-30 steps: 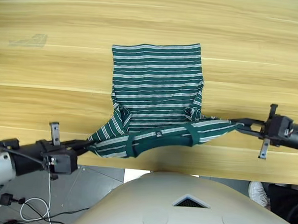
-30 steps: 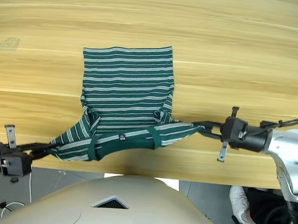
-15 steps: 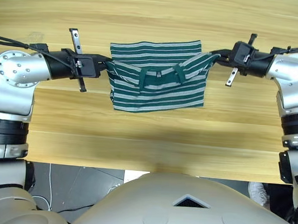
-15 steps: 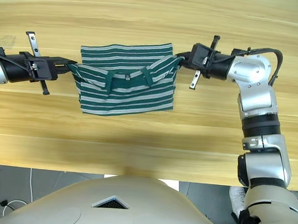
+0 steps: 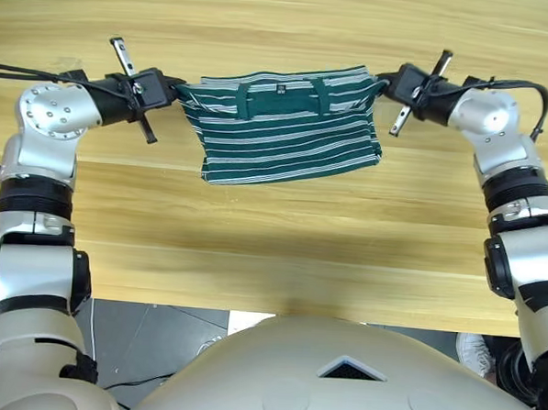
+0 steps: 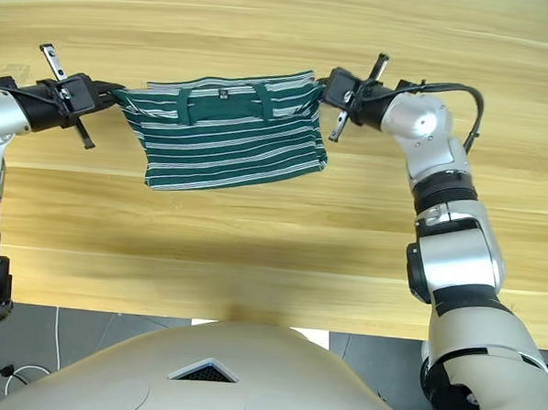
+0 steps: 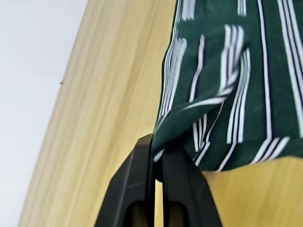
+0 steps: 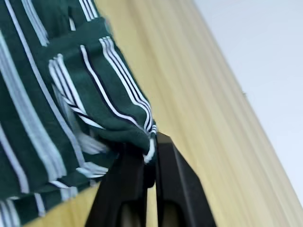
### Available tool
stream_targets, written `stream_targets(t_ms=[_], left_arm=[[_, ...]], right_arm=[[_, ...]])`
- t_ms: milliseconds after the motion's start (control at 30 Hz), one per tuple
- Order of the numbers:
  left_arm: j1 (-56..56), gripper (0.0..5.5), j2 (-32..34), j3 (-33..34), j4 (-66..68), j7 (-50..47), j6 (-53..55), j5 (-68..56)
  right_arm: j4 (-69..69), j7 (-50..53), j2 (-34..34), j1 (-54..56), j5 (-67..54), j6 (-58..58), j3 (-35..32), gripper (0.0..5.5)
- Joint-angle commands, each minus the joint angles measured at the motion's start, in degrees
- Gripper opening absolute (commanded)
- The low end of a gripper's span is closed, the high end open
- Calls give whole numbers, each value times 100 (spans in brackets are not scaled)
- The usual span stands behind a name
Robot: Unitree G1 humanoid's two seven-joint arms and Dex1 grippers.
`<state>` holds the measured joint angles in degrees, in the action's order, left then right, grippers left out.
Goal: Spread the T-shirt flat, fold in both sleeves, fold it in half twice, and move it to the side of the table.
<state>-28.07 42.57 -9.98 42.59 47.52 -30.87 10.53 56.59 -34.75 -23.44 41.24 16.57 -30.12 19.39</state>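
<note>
The green T-shirt [image 5: 287, 132] with white stripes lies folded over on itself in the middle of the wooden table [image 5: 272, 242], its collar edge stretched along the far side. My left gripper [image 5: 174, 88] is shut on the shirt's left far corner, and my right gripper [image 5: 383, 84] is shut on the right far corner. In the left wrist view the black fingers [image 7: 142, 175] pinch a bunched striped fold [image 7: 208, 109]. The right wrist view has its fingers [image 8: 165, 175] clamped on a striped fold [image 8: 94, 113] too.
Bare wood runs all around the shirt, wide on the near side and to both ends. The table's near edge [image 5: 250, 307] lies close to me, with dark floor below it.
Both grippers have carried the shirt's near edge up and away over the rest of the shirt, folding it in half. From half a second ago they moved a little farther away.
</note>
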Motion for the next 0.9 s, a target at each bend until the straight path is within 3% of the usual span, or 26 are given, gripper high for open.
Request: stream_targets(t_ms=[33, 233, 467, 567, 800, 900], left_arm=[[-110, 88, -292, -179, 264, -181, -206, 175], [-197, 190, -524, -57, 861, -1369, -431, 374], [-1738, 294, -731, 465, 2296, -3374, 515, 360], [-2014, 340, -904, 672, 2513, -3574, 657, 194], [-1343, 450, -809, 965, 2427, -3592, 215, -33], [-1173, 453, -722, 1364, 2014, -3698, -63, -404]], right_arm=[[378, 301, 153, 88, 256, -158, 128, 111], [737, 871, 174, 66, 317, -307, 0, 227], [1236, 2490, 303, 1168, 65, -44, -715, 230], [1338, 2562, 442, 1133, 172, -129, -687, 230], [1335, 2427, 389, 489, 304, -360, -585, 230], [1276, 2247, 508, 587, 412, -388, -452, 230]])
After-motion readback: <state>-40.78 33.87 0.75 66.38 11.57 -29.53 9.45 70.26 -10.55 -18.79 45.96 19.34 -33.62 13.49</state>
